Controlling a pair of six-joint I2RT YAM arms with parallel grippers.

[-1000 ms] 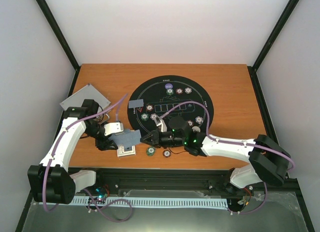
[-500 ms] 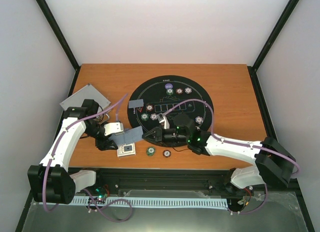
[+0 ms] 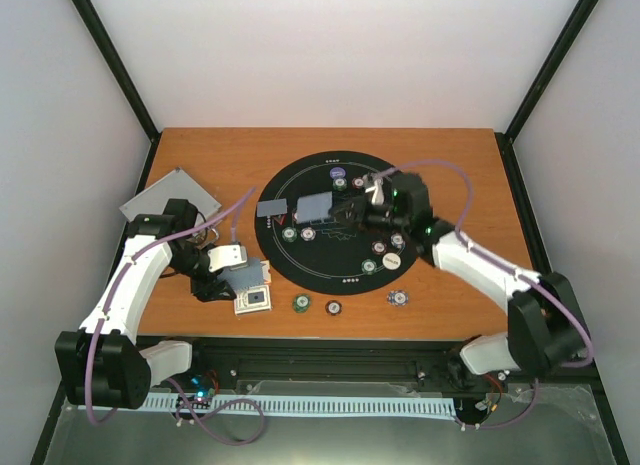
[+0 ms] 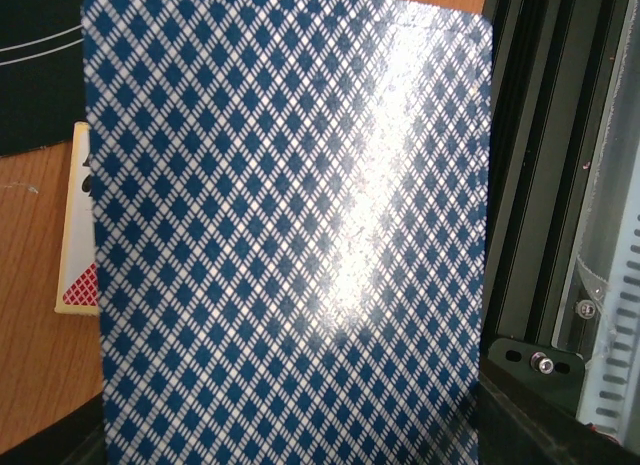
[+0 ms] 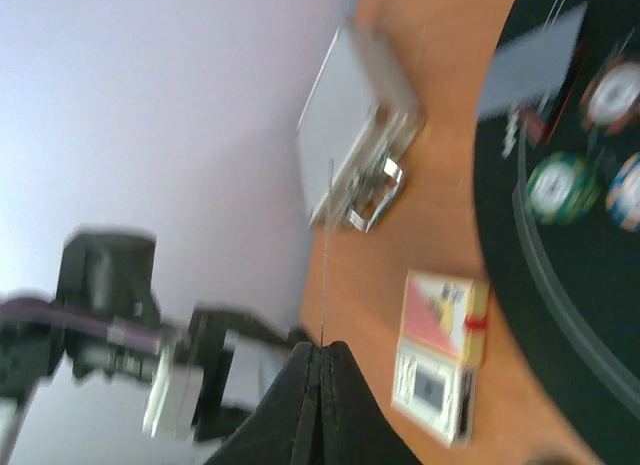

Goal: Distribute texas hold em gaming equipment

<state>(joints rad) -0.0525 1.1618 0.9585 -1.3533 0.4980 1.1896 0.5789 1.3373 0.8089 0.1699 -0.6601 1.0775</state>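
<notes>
The left hand grips blue-backed cards above the table, while the right hand, pinched shut, holds one grey card over the black mat.

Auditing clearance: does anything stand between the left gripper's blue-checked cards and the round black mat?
Yes: the blue-checked cards in the left gripper hang beside the round black mat's edge; the white-and-red card box lies on the table between them.

The card wears blue-white diamond lattice; the mat is black.
</notes>
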